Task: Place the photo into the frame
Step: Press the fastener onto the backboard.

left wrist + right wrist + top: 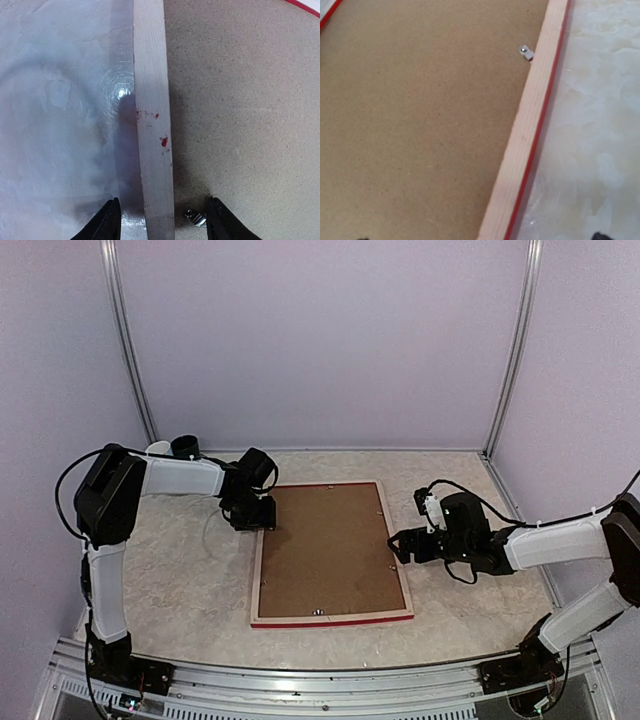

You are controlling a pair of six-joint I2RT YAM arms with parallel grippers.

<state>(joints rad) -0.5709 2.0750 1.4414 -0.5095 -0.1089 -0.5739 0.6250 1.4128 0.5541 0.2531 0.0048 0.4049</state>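
The frame lies face down mid-table, pale wood back up, with a red edge showing. A brown backing board fills it. The photo is hidden. My left gripper is at the frame's far left corner. In the left wrist view it is open and straddles the pale left rail, with a gap on each side. A metal tab sits by its right finger. My right gripper hovers wide open over the right rail. Only its tips show at the bottom corners of the right wrist view.
A black round object and a white one stand at the back left behind the left arm. Pale walls with metal posts close the back and sides. Another metal tab sits on the board by the right rail.
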